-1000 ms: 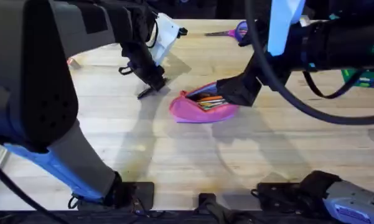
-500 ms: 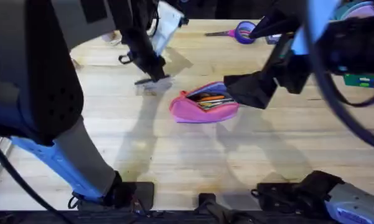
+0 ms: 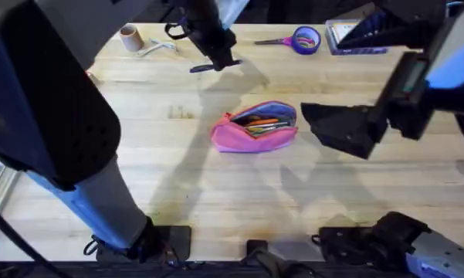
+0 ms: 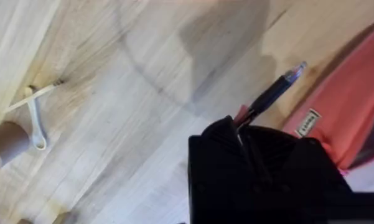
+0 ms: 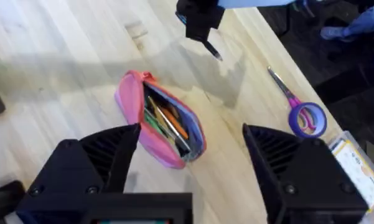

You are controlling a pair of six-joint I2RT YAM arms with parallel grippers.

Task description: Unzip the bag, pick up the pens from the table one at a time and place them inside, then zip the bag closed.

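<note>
While the pink bag [image 3: 254, 130] lies unzipped near the middle of the desk [image 3: 216, 185], its mouth gaping so the purple-blue lining and a clutch of orange pens [image 3: 256, 123] show inside, the left claw [image 3: 213, 62] hangs up toward the far edge, well apart from the pouch and off to its far left. That claw is pinched tight on a dark pen [image 4: 271, 98], which pokes out past its black fingers with a bluish clear tip and a reddish bit right at the grip; from the wrist camera the pouch's pink fabric and a small white label sit just beyond the pen's tip. The right claw [image 3: 341, 127] hovers just beside the bag's right end, not touching it, its two black fingers [image 5: 106, 146] spread wide with nothing between them; seen from its own camera, the open pouch sits in the gap ahead of the spread fingers. Along the far edge of the desk lie purple-handled scissors [image 3: 297, 38], a clear plastic box [image 3: 355, 37] beside them, and over on the left a small cardboard roll [image 3: 129, 35] with a white plastic spoon [image 4: 34, 118] near it.
</note>
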